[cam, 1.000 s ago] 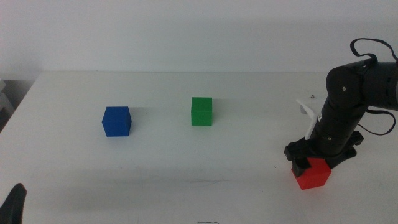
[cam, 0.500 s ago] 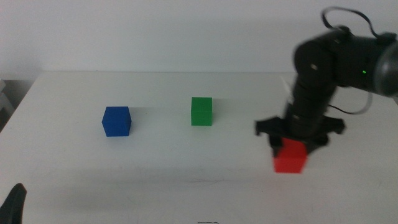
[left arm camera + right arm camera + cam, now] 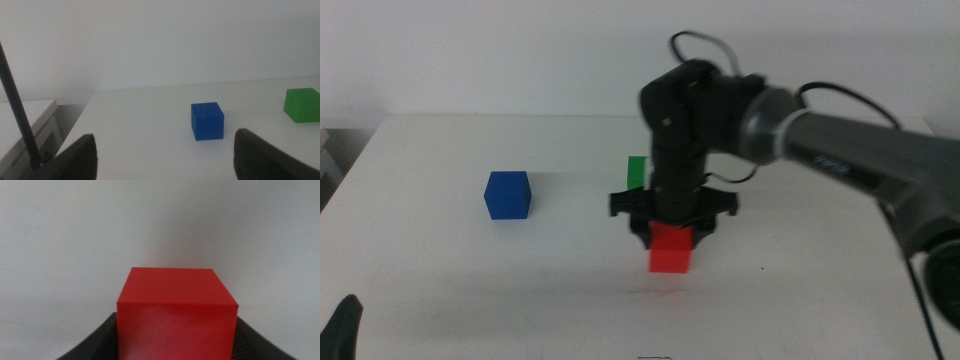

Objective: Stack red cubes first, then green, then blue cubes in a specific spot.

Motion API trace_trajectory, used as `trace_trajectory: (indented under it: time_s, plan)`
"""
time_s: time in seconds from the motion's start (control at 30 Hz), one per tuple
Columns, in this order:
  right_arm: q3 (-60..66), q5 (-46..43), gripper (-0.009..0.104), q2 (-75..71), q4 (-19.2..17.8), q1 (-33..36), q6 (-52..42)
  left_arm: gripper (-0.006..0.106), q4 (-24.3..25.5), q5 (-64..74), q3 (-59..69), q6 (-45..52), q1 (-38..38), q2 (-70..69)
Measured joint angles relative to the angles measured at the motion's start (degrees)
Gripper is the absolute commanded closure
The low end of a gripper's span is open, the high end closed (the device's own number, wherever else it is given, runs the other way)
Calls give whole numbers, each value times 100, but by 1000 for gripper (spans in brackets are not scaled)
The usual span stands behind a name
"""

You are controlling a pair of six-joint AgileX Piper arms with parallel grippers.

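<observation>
Green cube (image 3: 637, 170) mostly hidden behind right gripper (image 3: 669, 236) holding red cube (image 3: 670, 254).

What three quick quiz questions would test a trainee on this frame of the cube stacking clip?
1. True or false: the right gripper is shut on the red cube.
2. Which cube is partly hidden behind the right arm in the middle view: A) blue cube, B) green cube, C) neither?
3. Fill in: the left gripper waits with its jaws ____, near the table's front left corner.

Key: 1 true; 2 B; 3 open.
</observation>
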Motion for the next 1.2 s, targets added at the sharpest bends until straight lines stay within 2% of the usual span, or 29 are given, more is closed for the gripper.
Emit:
trace_trajectory:
  time_s: [0.37,0.4,0.43,0.53,0.63,1.2]
  plan:
    - [-429,22,93,529,124,217,39,7,0,0,0,0,0,0]
    - [-429,22,58,533,119,217,56,7,0,0,0,0,0,0]
    - [-429,22,36,533,119,217,61,7,0,0,0,0,0,0]
    - [-429,22,17,586,125,217,61,7,0,0,0,0,0,0]
    - [-429,22,2,597,130,217,61,7,0,0,0,0,0,0]
    - [-429,22,1,285,86,228,219,7,0,0,0,0,0,0]
